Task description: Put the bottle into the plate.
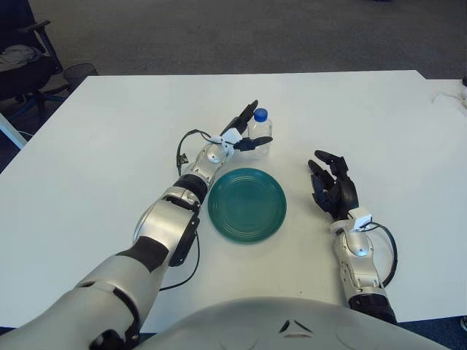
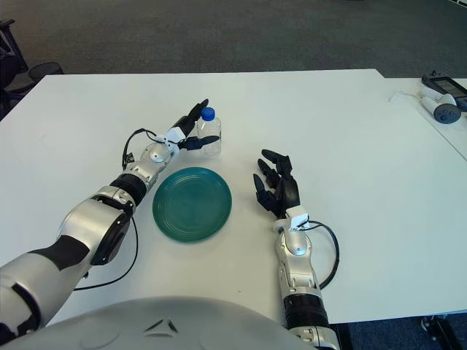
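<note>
White table (image 1: pixel 109 146) bears an upright bottle (image 1: pixel 259 135), cap up, left hand (image 1: pixel 244 133) open beside it beyond the plate (image 1: pixel 246 204).

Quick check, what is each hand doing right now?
Left hand: open beside the upright bottle, standing beyond the plate; not gripping it.
Right hand: open, holding nothing, right of the plate.

A white table (image 1: pixel 95 153) carries everything. A teal plate (image 1: pixel 247 205) lies flat near the middle of its near edge. Just beyond the plate stands a clear bottle with a blue cap (image 1: pixel 260 132), upright. Two small devices (image 2: pixel 442 100), one dark, one pale, lie at the table's far right edge.
</note>
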You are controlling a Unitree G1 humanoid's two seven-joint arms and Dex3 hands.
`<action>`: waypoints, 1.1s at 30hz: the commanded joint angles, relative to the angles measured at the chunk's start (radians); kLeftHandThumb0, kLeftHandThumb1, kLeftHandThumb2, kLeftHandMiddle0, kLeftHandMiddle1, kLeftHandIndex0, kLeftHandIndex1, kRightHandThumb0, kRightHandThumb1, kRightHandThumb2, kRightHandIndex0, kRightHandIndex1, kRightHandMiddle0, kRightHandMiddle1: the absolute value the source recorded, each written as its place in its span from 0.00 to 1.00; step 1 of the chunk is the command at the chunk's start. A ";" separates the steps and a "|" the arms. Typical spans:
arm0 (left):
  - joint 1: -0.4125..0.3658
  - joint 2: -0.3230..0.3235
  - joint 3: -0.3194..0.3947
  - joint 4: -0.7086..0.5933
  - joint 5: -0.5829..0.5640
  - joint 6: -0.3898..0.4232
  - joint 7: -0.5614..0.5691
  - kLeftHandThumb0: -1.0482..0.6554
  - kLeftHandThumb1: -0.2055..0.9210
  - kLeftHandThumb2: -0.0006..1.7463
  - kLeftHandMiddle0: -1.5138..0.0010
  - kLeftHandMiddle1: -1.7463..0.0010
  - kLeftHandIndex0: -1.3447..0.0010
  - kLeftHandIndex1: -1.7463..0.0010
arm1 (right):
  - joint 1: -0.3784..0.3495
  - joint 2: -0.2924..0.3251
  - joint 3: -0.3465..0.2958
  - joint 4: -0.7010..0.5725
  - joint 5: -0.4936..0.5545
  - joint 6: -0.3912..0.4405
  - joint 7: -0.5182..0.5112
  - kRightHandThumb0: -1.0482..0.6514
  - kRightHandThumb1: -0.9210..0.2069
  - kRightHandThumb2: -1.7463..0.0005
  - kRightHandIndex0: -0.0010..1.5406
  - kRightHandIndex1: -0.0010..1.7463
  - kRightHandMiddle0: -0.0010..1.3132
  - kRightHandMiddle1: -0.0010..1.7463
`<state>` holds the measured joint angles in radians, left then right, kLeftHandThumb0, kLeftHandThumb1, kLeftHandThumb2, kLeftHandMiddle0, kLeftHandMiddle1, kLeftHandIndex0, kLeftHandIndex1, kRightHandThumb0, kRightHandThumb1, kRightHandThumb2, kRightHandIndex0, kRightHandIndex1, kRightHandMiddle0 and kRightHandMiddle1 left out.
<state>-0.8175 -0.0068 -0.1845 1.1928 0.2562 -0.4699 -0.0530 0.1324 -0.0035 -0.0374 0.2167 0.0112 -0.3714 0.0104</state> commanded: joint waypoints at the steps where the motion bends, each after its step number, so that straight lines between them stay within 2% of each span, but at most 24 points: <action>1: -0.021 0.000 0.002 0.017 0.006 -0.002 0.012 0.00 1.00 0.09 1.00 1.00 1.00 1.00 | 0.063 0.008 -0.002 0.047 0.010 0.047 0.003 0.19 0.00 0.72 0.27 0.05 0.00 0.53; 19: -0.022 0.003 -0.037 0.028 0.056 -0.001 0.057 0.00 1.00 0.13 1.00 1.00 1.00 1.00 | 0.073 0.006 -0.002 0.037 0.014 0.044 0.009 0.20 0.00 0.71 0.27 0.05 0.00 0.54; 23: -0.022 0.007 -0.061 0.036 0.088 -0.007 0.086 0.00 1.00 0.14 0.96 0.98 0.96 0.98 | 0.075 0.007 -0.003 0.035 0.018 0.046 0.011 0.21 0.00 0.71 0.27 0.05 0.00 0.53; 24: -0.023 0.007 -0.065 0.037 0.092 -0.008 0.091 0.00 1.00 0.14 0.94 0.98 0.97 0.91 | 0.075 0.007 -0.003 0.035 0.018 0.047 0.012 0.21 0.00 0.71 0.27 0.05 0.00 0.53; 25: -0.024 0.009 -0.071 0.039 0.102 -0.011 0.100 0.00 1.00 0.14 0.93 0.98 0.98 0.89 | 0.075 0.007 -0.003 0.034 0.019 0.048 0.012 0.21 0.00 0.71 0.27 0.05 0.00 0.53; 27: -0.024 0.011 -0.083 0.041 0.116 -0.017 0.113 0.00 1.00 0.13 0.87 0.96 0.99 0.73 | 0.077 0.007 -0.004 0.031 0.020 0.050 0.013 0.21 0.00 0.70 0.27 0.05 0.00 0.52; 30: -0.022 0.015 -0.106 0.042 0.147 -0.037 0.152 0.00 1.00 0.13 0.81 0.93 1.00 0.59 | 0.081 0.006 -0.004 0.029 0.022 0.051 0.016 0.20 0.00 0.70 0.26 0.05 0.00 0.52; 32: -0.021 0.018 -0.120 0.044 0.167 -0.052 0.181 0.03 1.00 0.11 0.79 0.73 0.95 0.38 | 0.082 0.005 -0.004 0.029 0.023 0.051 0.017 0.20 0.00 0.70 0.26 0.05 0.00 0.51; 33: -0.020 0.019 -0.126 0.046 0.175 -0.061 0.196 0.03 1.00 0.11 0.79 0.69 0.94 0.35 | 0.082 0.005 -0.004 0.029 0.024 0.051 0.017 0.20 0.00 0.70 0.26 0.05 0.00 0.51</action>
<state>-0.8324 0.0004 -0.2869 1.2262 0.4008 -0.5076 0.1048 0.1518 -0.0044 -0.0390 0.1977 0.0238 -0.3711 0.0227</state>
